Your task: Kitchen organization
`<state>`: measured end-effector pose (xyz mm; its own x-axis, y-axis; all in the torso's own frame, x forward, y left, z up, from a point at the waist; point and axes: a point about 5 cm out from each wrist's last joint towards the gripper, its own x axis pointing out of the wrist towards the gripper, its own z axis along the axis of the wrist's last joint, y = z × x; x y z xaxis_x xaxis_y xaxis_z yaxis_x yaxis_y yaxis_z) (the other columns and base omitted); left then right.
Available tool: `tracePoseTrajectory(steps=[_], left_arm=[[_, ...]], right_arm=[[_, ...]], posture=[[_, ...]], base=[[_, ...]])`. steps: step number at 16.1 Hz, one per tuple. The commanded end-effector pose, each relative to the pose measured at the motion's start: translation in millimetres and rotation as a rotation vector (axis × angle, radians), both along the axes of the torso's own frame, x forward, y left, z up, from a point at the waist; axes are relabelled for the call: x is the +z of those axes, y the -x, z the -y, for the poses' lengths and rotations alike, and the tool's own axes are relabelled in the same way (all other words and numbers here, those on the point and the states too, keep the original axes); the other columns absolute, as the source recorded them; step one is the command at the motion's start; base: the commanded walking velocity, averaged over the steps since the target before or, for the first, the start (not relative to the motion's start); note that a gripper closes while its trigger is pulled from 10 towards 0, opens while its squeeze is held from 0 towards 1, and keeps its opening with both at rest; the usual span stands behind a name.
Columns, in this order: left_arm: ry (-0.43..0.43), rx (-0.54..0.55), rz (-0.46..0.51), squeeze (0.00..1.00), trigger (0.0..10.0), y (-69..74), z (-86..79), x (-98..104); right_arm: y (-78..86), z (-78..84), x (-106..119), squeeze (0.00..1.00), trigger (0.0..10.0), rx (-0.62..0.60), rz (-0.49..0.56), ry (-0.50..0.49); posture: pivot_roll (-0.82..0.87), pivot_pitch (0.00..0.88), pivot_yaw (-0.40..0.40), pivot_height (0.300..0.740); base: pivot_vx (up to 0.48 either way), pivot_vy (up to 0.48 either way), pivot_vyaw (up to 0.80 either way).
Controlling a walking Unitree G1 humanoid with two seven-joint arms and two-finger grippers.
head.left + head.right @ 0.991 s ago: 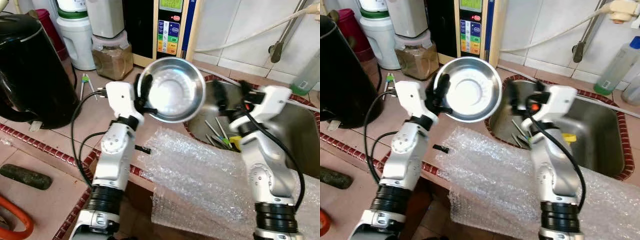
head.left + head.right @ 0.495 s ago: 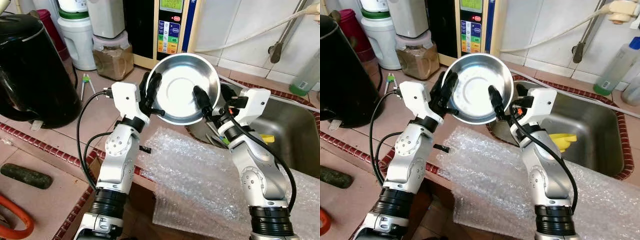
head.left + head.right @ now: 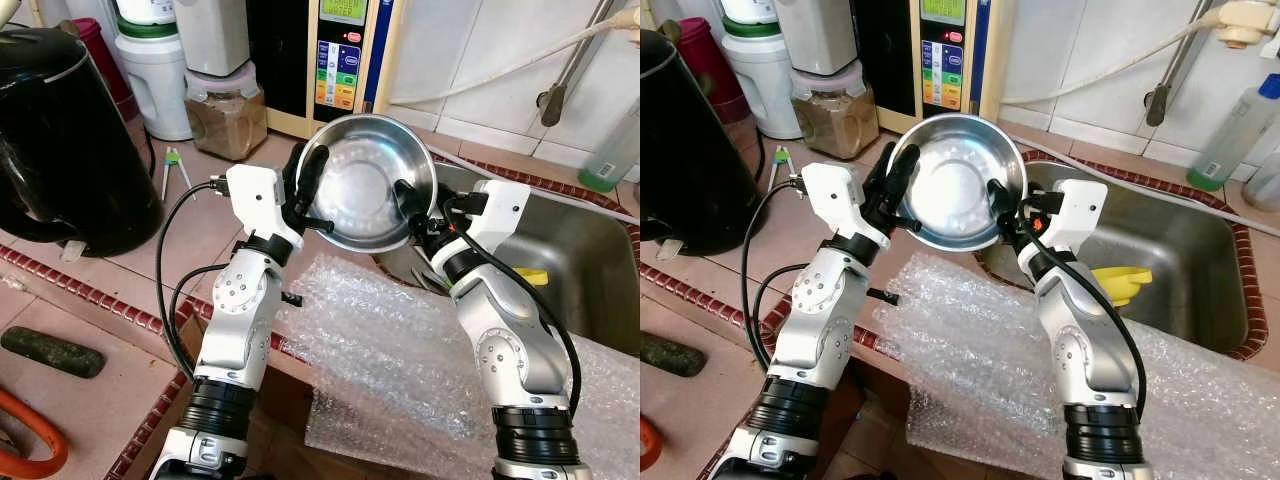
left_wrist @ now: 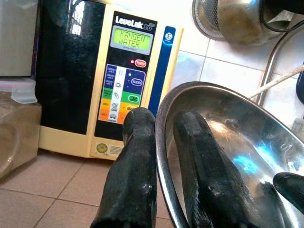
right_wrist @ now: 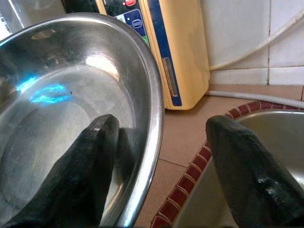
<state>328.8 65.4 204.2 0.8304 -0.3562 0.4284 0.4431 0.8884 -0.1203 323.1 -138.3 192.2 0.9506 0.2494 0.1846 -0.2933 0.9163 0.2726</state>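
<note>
**Bowl held between both arms**

The left gripper (image 3: 303,190) pinches the steel bowl's (image 3: 365,180) rim above the counter beside the sink (image 3: 600,270). The right gripper (image 5: 156,156) straddles the opposite rim, fingers spread, not clamped. Since half a second ago the bowl has tilted lower.

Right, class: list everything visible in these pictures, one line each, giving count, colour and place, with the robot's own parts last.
Steel bowl: one, silver, held up between both grippers.
Water ioniser: one, cream and black, against the wall.
Kettle: one, black, counter's left.
Jar: one, clear with brown contents, beside the ioniser.
Sink: one, steel, right.
Bubble wrap: one sheet, clear, counter edge.
Bottle: one, clear with a blue cap, behind the sink.
Left gripper: black fingers pinching the bowl's rim.
Right gripper: black fingers open astride the rim.
</note>
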Motion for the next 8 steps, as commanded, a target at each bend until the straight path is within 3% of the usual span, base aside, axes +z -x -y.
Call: tracePoseTrajectory(steps=[1,8], left_arm=[[-0.013,-0.028,0.042,0.00,0.0,3.8,4.7,6.0],[-0.038,-0.057,0.063,0.00,0.0,6.5,10.5,7.1]], right_arm=[[-2.4,2.7,-0.3,0.00,0.0,-0.009,-0.019,-0.017],[-1.4,5.7,-9.8,0.00,0.0,-0.011,-0.083,-0.032]], posture=[[0.02,0.100,-0.027,0.740],[0.01,0.100,-0.021,0.740]], base=[[0.000,0.000,0.00],[0.000,0.000,0.00]])
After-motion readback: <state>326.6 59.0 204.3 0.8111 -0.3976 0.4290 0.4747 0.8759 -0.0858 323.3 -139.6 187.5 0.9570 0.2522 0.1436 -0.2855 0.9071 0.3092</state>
